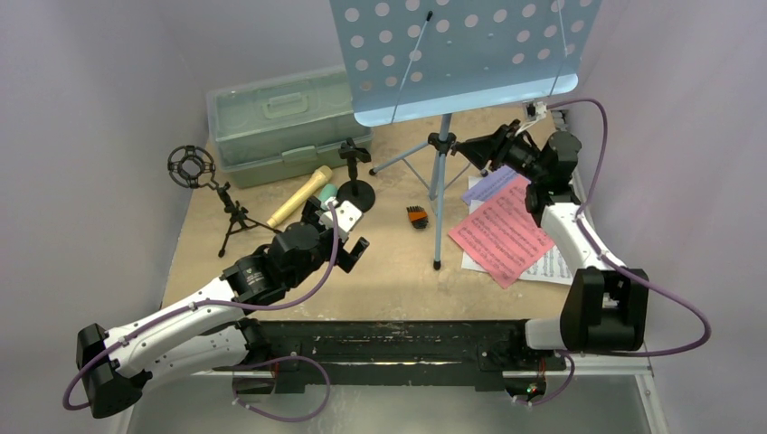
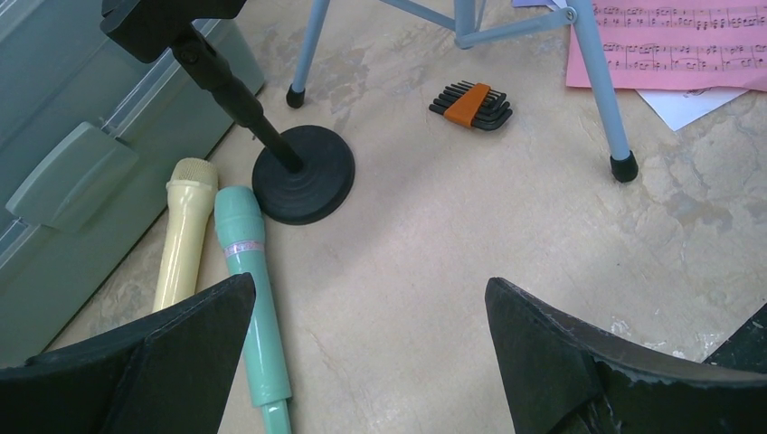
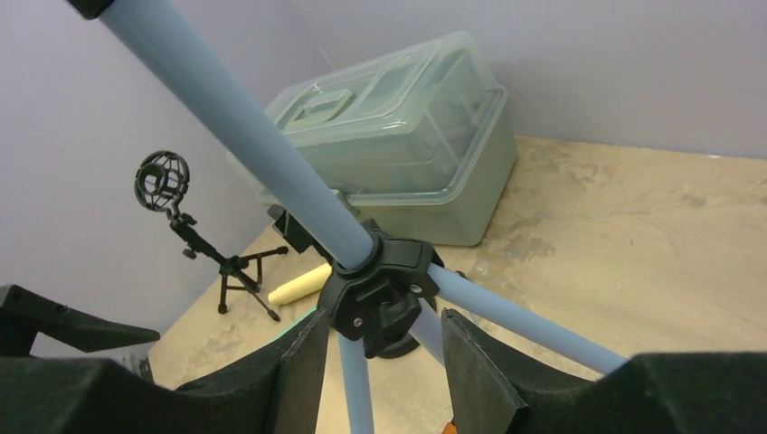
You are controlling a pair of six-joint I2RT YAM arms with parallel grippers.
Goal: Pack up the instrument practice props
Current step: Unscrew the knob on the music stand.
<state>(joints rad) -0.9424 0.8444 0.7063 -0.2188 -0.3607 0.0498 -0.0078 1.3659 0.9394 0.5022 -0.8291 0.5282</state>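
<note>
Standing mid-table, the light-blue music stand has its black leg joint between the 2 parted fingers of the right gripper, a gap showing on 1 side. The left gripper, spread wide, hovers beside the teal microphone and tan microphone, lying together just beside the green case

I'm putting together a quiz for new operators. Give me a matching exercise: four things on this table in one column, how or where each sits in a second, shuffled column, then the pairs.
1 teal microphone
2 hex keys
3 pink sheet
4 ring-top tripod

A standing upright by the green case
B lying over a white sheet
C lying beside the cream microphone
D lying between two legs of the blue stand

Pairs: 1-C, 2-D, 3-B, 4-A
</note>
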